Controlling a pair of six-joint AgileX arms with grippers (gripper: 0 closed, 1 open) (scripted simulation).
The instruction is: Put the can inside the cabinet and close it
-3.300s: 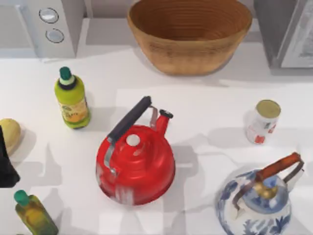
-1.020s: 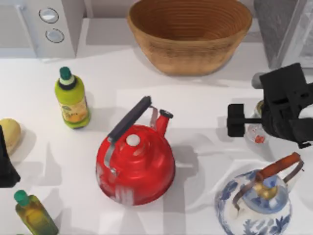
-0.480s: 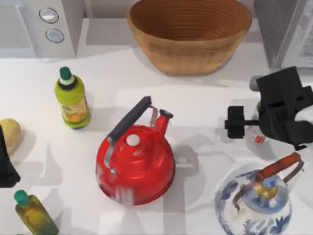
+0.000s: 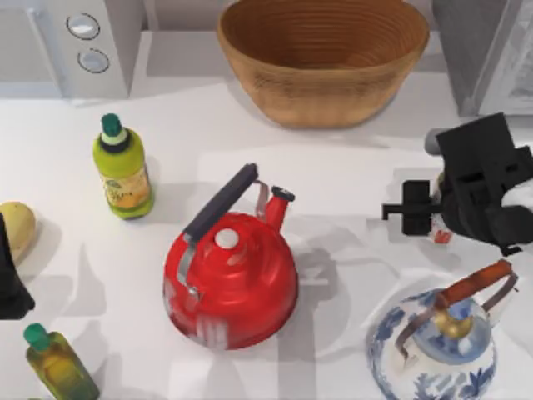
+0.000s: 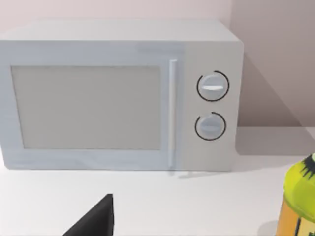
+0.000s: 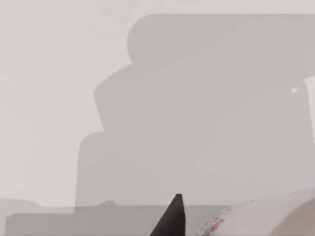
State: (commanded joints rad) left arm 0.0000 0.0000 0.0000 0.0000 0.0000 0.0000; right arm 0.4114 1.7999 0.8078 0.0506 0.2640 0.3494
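In the top view, the right gripper [image 4: 426, 212] sits at the right edge of the frame, just below mid-height, directly over the spot where the can [image 4: 439, 234] stood bare a few seconds ago. Now just a sliver of the white tin with a red mark peeks out under the black body. Over the last second the outer finger [image 4: 414, 212] has drawn in toward the can, narrowing the gap, so the jaws look to be closing on it. Whether they already grip it firmly I cannot tell, since the gripper body hides the contact. The cabinet [image 4: 483, 50] stands in the upper right corner, near the can, its pale door panel at the frame's edge; whether the door stands open I cannot tell. The red kettle [image 4: 231, 279], the basket [image 4: 323, 58] and the blue-and-white teapot [image 4: 437, 342] lie as before. The left gripper [image 4: 10, 279] is parked at the left edge, its fingers hidden. In the left wrist view, a white microwave [image 5: 118, 96] spans the upper frame, a green bottle [image 5: 299, 201] sits at lower right and one dark fingertip [image 5: 96, 221] shows at the bottom. In the right wrist view, one dark fingertip [image 6: 172, 219] rises at bottom centre with the can's pale side [image 6: 256, 219] touching or just beside it at lower right. My judgement: the grasp is nearly made, and the lift toward the cabinet comes next.
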